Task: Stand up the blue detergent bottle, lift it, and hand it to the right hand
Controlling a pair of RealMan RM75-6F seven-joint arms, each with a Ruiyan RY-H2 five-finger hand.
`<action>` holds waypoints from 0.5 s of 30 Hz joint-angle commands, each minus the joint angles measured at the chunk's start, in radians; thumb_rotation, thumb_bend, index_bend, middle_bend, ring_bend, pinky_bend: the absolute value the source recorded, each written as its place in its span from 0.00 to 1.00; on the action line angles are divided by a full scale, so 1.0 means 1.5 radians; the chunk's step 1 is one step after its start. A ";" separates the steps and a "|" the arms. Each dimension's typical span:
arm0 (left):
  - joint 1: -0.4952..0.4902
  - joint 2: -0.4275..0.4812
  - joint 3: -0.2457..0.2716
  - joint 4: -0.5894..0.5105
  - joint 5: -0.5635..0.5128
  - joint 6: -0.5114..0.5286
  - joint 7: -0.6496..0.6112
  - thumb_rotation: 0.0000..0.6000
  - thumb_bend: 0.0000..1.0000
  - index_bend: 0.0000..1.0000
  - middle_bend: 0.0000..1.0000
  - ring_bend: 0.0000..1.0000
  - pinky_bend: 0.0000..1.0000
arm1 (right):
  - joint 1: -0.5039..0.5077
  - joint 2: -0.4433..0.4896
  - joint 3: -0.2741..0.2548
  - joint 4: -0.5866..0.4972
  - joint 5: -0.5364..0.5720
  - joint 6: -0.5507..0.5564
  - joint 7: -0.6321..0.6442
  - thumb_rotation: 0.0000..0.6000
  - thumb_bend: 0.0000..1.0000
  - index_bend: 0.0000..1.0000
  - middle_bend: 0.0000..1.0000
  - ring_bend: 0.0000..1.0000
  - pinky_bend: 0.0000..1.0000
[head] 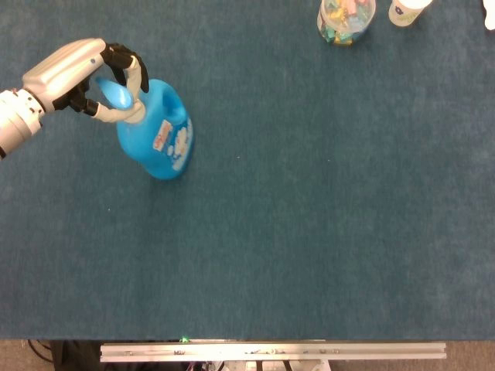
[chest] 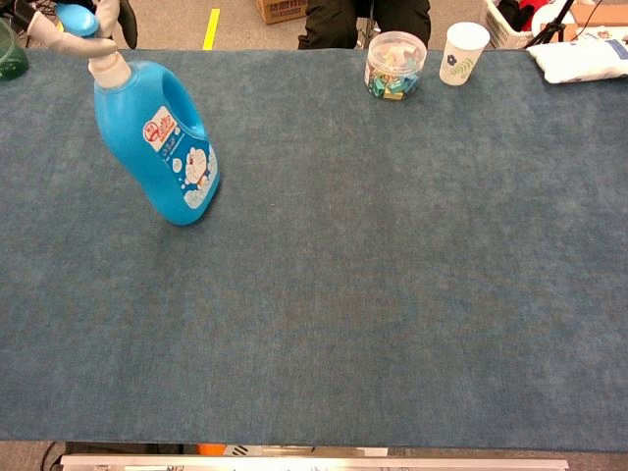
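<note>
On the far-left part of the surface: my left hand (head: pixel 85 77) and the bottle (head: pixel 157 130) are together here.
Left hand: my fingers (head: pixel 131 69) are wrapped around the bottle's blue cap and pale neck, grasping it from the side; in the chest view the hand (chest: pixel 83 18) is cut off by the top edge.
Bottle: blue, with a handle loop and a cartoon label (chest: pixel 175 162) facing the cameras; it is tilted, cap toward the left, base toward the right.
Bottle base: low against the blue surface (head: pixel 309 232); whether it touches or is just above it, I cannot tell.
Right hand: in neither view.
Far edge, right of centre: a clear jar (chest: pixel 394 65) of coloured bits, with a white paper cup (chest: pixel 461 51) just beside it on the right; both well apart from the bottle.
Far-right corner: a white bag (chest: pixel 584 54) lying flat.
Far-left edge: part of a dark green thing (chest: pixel 10 57), near my hand.
</note>
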 commanded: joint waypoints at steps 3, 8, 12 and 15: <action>-0.003 0.007 0.009 -0.007 0.002 -0.005 0.009 1.00 0.44 0.64 0.45 0.29 0.39 | 0.000 0.000 -0.001 0.000 -0.001 0.000 0.000 1.00 0.01 0.22 0.31 0.19 0.20; -0.005 0.008 0.016 -0.013 0.001 -0.011 0.025 1.00 0.44 0.50 0.40 0.25 0.37 | -0.002 -0.001 -0.001 0.002 0.000 0.002 0.002 1.00 0.00 0.22 0.31 0.19 0.20; -0.006 0.008 0.013 -0.015 -0.013 -0.014 0.037 1.00 0.44 0.37 0.33 0.19 0.35 | -0.002 -0.001 -0.001 0.003 -0.001 0.002 0.003 1.00 0.01 0.22 0.31 0.19 0.20; -0.008 0.008 0.010 -0.017 -0.022 -0.020 0.043 1.00 0.44 0.30 0.28 0.16 0.34 | -0.002 -0.003 -0.001 0.005 0.000 0.000 0.004 1.00 0.01 0.22 0.31 0.19 0.20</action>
